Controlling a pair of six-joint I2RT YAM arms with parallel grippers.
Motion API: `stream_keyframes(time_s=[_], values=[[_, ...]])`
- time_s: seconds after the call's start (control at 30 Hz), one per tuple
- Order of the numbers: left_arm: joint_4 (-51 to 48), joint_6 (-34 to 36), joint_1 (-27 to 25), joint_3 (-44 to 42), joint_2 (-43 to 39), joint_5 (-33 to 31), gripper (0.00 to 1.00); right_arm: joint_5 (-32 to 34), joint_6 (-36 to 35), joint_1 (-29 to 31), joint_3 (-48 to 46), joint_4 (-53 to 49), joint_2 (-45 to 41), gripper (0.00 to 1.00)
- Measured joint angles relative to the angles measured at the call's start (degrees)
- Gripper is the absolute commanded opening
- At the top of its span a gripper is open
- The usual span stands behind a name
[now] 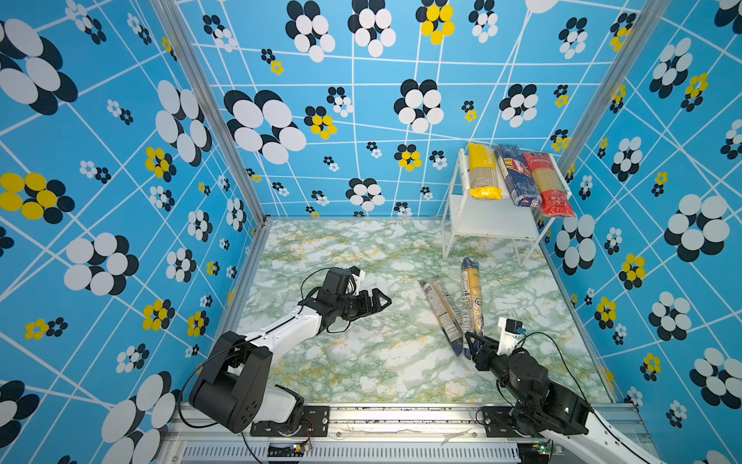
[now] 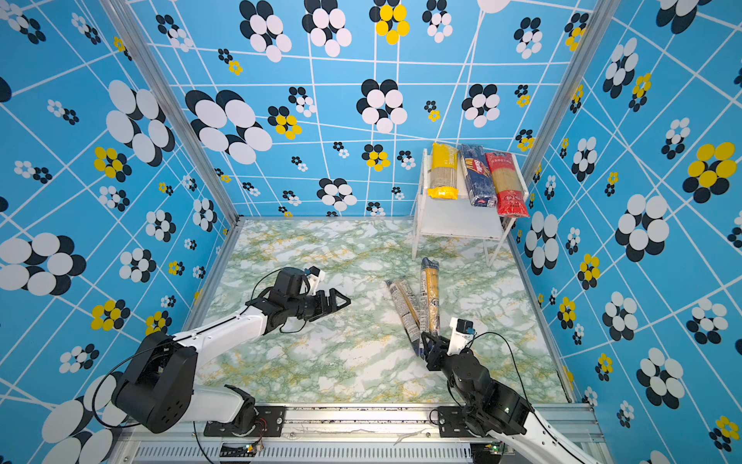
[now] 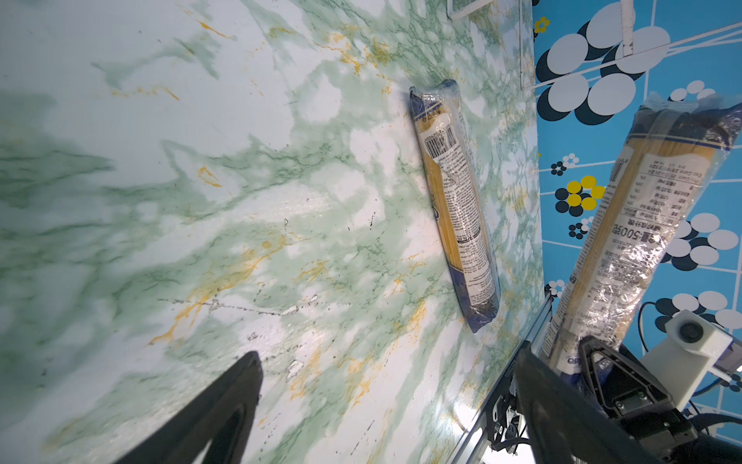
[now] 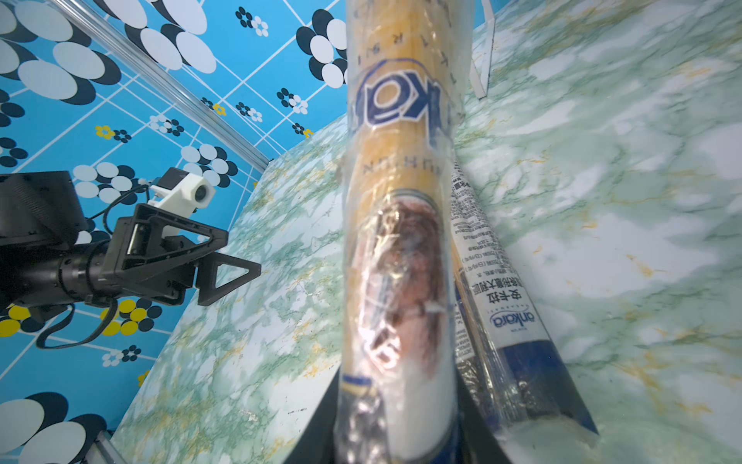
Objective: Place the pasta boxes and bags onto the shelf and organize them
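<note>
Now, the green-veined marble tabletop (image 1: 361, 361) is seen spread across both top views, boxed in by blue flowered walls (image 1: 321, 120). At its far right corner the white two-tier shelf (image 1: 490, 219) is stood, tucked close to the walls. Three broad spaghetti packs are laid side by side on the shelf's top board, lengthwise front to back: the yellow pack (image 1: 484, 170) at the left edge, the dark blue Barilla pack (image 1: 516, 176) in the middle, and the red pack (image 1: 550, 184) at the right edge, its near end jutting past the board's front.

And on the right half of the tabletop, between the shelf and the near edge, two slimmer packs with dark-blue ends are found. The flat clear pack (image 1: 441, 313) is laid slanted on the marble, its label turned up. Just beside it, the lifted clear pack (image 1: 471, 297) is tilted up off the surface, far end pointed toward the shelf, near end caught by the right gripper (image 1: 470, 347). That gripper is clenched on the pack, a black finger (image 4: 317, 438) pressed against each side, as is shown in the right wrist view. The near ends of the two clear packs are seen just beside each other.

Over on the left half, the left gripper (image 1: 379, 306) is held above the marble, jaws spread wide and released, well apart from both clear packs.
</note>
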Motion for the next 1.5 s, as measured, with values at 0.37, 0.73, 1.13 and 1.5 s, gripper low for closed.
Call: stream_keyframes(time_s=[0.37,0.73,1.13,1.5], values=[[0.0,0.0,0.0,0.0,0.0,0.0,0.99,-11.1,1.0,-16.3,0.5,0.8,10.4,0.0],[0.0,0.0,0.0,0.0,0.0,0.0,0.99,-23.7,0.5,-28.2,6.6,7.3,22.6,0.0],[0.1,0.0,0.0,0.0,1.0,0.2,0.99,-33.8,0.3,-36.7,11.7,15.4,32.4,0.0],[0.9,0.0,0.0,0.0,1.0,0.5,0.99,-38.4,-2.5,-37.7,19.9,18.5,38.6,0.0]])
